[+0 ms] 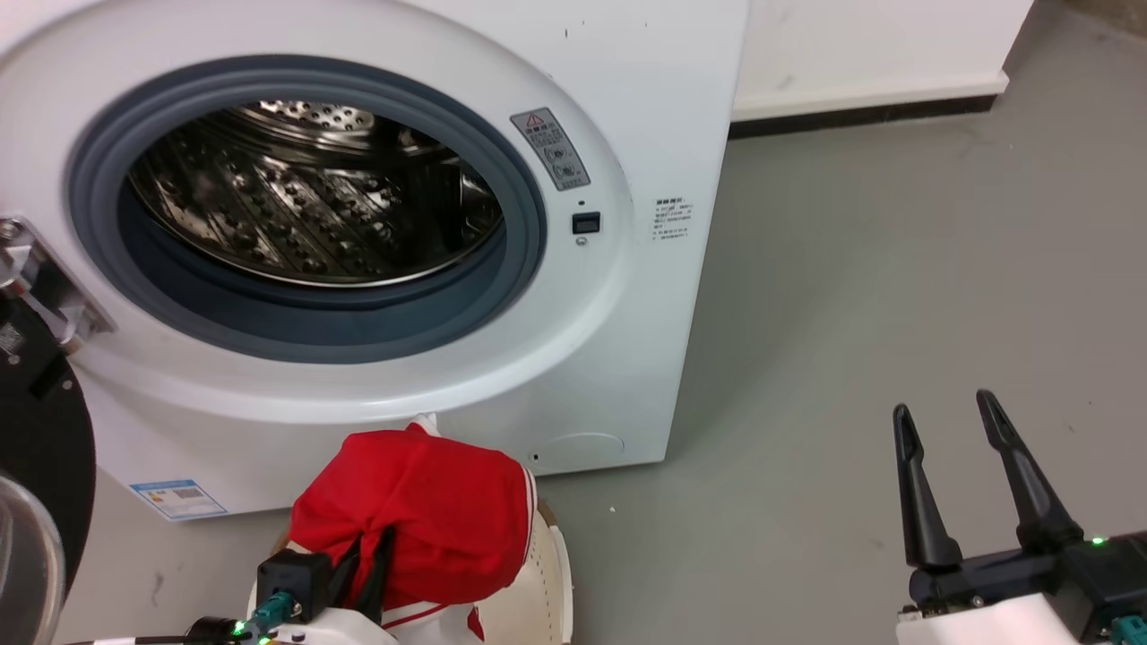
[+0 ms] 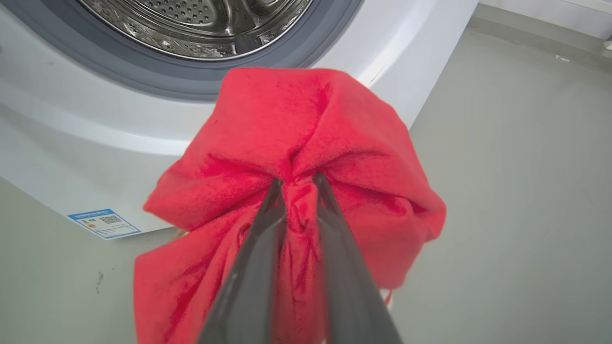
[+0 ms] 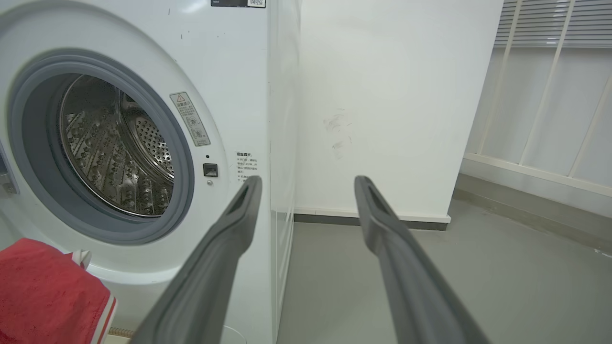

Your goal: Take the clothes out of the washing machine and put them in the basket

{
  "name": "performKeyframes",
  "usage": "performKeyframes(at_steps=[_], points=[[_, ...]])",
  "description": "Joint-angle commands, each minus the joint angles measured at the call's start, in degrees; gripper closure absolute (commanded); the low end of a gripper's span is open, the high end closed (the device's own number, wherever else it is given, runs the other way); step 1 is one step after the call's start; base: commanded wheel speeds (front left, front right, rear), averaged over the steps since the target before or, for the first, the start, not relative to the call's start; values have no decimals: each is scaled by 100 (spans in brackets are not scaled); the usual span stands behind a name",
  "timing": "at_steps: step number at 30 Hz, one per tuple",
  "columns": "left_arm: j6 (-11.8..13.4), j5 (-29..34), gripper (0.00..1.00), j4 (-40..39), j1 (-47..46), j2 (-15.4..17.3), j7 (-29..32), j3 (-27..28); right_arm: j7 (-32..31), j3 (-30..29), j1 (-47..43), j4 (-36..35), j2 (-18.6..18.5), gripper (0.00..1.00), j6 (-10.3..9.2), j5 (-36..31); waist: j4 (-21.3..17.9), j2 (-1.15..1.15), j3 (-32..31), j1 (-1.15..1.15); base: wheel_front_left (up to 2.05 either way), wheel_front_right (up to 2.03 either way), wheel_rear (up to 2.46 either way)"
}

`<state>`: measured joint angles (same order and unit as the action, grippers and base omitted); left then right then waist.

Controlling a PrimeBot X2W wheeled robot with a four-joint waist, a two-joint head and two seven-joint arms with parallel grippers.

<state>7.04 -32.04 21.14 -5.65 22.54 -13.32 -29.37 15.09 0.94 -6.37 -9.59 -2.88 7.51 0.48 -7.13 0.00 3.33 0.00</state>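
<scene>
**Item:** clothes [image 1: 421, 511]. Bright red soft fabric, bunched into a rounded bundle. A white part with thin red stripes shows along its lower right edge, and a small white tab at its top. In the left wrist view the folds gather to a single pinch point.

**Location:** outside the washing machine [image 1: 618, 313], in front of its lower panel and below the porthole, over the basket [image 1: 548, 573]. Whether fabric touches the basket cannot be told.

**Hold:** left gripper [image 2: 296, 184], jaws drawn almost together, with a fold of the red fabric clamped between the tips. The rest drapes down around both fingers.

**Right gripper** [image 1: 945, 417]: jaws spread wide with nothing between them, over the floor [image 1: 851, 269], well to the right of the machine and apart from the clothes.

**Basket:** cream with a perforated side, showing just right of the bundle with a sliver of brown rim. The rest is hidden under the garment and arm.

**Washing machine:** white, with the grey-rimmed porthole open and the perforated steel drum [image 1: 305, 197] in view through it. The black-framed door [image 1: 36, 448] is swung out at the left edge of the head view.

**Edges and room:**
- The machine's right front corner stands just right of the bundle.
- Beyond that corner, grey floor runs to the white wall [image 3: 392, 95] and its dark skirting.
- On the left, the door stands near the basket
</scene>
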Motion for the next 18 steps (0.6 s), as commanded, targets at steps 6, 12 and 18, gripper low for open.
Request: performKeyframes(at_steps=[6, 12, 18], points=[[-251, -131, 100, 692, -403, -148, -106, 83, 12, 75, 424, -83, 1, 0, -4, 51, -226, 0, 667, 0, 0, 0, 0], [-497, -164, 100, 1493, -837, -257, -166, 160, 12, 120, 761, -148, 1, 0, -4, 120, -364, 0, 1293, 0, 0, 0, 0], [-686, -145, 100, 2254, -1272, -346, -176, 185, 12, 142, 1044, -209, 1, 0, -4, 194, -467, 0, 1832, 0, 0, 0, 0]])
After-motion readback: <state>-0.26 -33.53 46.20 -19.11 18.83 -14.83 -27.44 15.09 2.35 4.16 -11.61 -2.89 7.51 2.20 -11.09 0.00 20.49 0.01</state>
